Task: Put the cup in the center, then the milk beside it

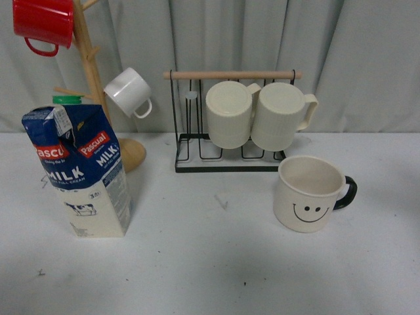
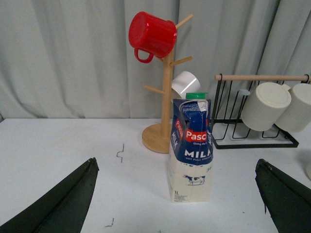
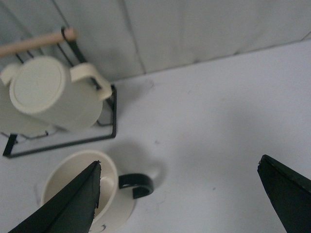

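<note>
My right gripper gapes wide, the cup partly behind 1 finger — my left gripper, wide too, faces the milk.

Red mug cut by top edge. Cup partly behind right gripper, smiley cut off. Milk fine print unreadable; small white mug partly behind it.

Worktop, contents:
- Milk: standing, front left.
- Cup: upright, front right, handle pointing right, well apart from the milk.
- Mug tree: behind the milk, with an upper mug and a lower mug hung on it.
- Wire rack: centre back, behind the cup and to its left, holding two ribbed mugs side by side.
- Curtain: behind everything.
</note>
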Controlling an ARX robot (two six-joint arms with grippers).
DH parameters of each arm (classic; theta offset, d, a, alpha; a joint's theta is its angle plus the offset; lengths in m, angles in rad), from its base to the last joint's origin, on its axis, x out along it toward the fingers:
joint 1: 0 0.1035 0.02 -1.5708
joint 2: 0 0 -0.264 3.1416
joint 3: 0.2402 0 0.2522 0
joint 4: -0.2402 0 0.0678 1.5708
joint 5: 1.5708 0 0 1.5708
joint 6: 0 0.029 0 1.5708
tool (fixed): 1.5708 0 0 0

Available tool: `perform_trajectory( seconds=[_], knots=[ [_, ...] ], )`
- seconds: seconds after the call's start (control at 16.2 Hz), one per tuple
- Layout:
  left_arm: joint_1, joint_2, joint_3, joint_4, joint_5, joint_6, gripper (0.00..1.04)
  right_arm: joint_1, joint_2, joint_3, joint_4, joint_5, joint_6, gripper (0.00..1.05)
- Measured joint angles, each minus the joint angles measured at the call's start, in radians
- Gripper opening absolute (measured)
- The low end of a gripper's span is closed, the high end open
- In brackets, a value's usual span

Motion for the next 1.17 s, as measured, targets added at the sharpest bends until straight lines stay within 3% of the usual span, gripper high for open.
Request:
perform_trajectory(
  seconds=[0.25,0.43,1.17],
  knots=[
    [0.000,0.000,0.000,0.000,0.000,0.000,0.98,0.137,0.297,0.316,-0.293,-0.019,-0.003,0.98],
    [0.000,0.000,0.000,0.000,0.000,0.000,0.98,0.170,0.443,0.482,-0.483,0.013,-0.010,0.98],
    [0.000,0.000,0.000,0.000,0.000,0.000,0.98,0.182,0.609,0.661,-0.618,-0.022,-0.033,0.98]
  ],
)
